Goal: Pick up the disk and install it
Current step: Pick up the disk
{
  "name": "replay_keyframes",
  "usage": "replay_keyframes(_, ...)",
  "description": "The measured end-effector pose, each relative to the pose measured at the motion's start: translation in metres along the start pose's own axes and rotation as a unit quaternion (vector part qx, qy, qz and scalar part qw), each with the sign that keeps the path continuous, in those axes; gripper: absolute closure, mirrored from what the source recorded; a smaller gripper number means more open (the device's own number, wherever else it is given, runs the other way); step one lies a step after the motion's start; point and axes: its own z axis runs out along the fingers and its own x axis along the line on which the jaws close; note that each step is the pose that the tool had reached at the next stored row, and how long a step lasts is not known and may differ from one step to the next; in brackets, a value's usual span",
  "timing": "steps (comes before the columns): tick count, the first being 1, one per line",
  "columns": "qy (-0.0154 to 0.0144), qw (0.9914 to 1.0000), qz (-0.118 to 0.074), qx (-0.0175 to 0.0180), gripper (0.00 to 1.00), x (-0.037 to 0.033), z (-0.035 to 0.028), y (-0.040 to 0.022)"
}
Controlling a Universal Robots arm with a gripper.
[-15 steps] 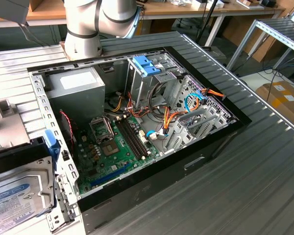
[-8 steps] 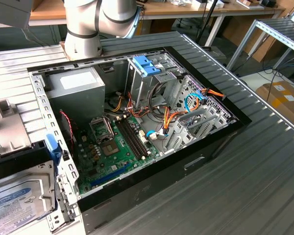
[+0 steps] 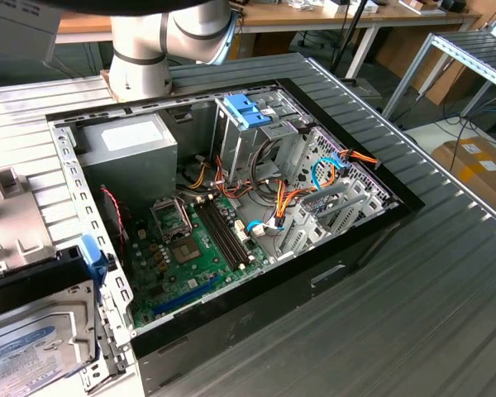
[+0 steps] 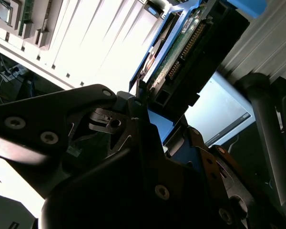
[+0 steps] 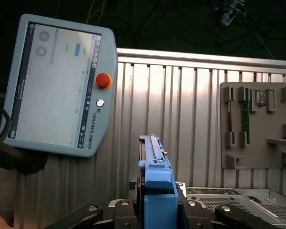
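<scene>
Exterior view: disk [image 3: 29, 351] label-up at the exterior view's lower left, just beside open computer case [image 3: 256, 306]; first wrist view: gripper [image 5: 157, 212] clamped across its blue rail [image 5: 157, 183]; second wrist view: circuit board [image 4: 181, 47] bared; likely dense, rigid, shock-sensitive, so best held by rails, off board.
</scene>
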Motion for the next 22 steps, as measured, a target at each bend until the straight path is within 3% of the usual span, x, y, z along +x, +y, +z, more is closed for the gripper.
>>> replay_keyframes(22, -0.0001, 1.00000, 0.000, 0.0000, 0.63, 0.0044, 0.0044, -0.0043)
